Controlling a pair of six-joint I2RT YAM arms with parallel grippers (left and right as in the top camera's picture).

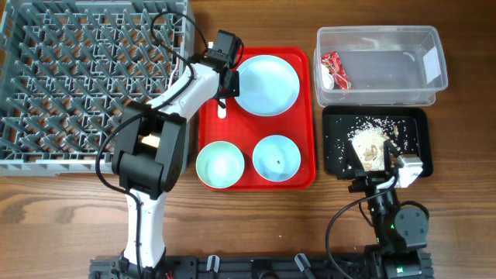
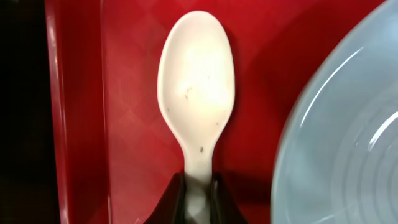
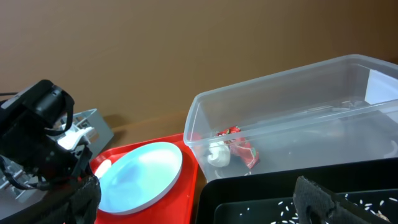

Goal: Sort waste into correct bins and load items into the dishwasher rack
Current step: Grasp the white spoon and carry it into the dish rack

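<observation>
A white plastic spoon [image 2: 196, 81] lies on the red serving tray [image 2: 124, 93], bowl end away from me. My left gripper [image 2: 199, 196] is shut on its handle, beside the pale blue plate [image 2: 348, 137]. From overhead, the left gripper [image 1: 223, 91] sits at the tray's upper left, with the spoon [image 1: 222, 111] showing just below it. My right gripper [image 3: 202, 205] stands open over the black tray [image 3: 261, 199], which holds food scraps [image 1: 370, 139]. The red-and-white wrapper [image 1: 335, 70] lies in the clear tub [image 1: 438, 77].
Two small pale bowls [image 1: 220, 164] [image 1: 277, 158] sit at the front of the red tray [image 1: 306, 116]. The grey dishwasher rack [image 1: 77, 77] fills the left of the table. The left arm crosses the rack's right edge.
</observation>
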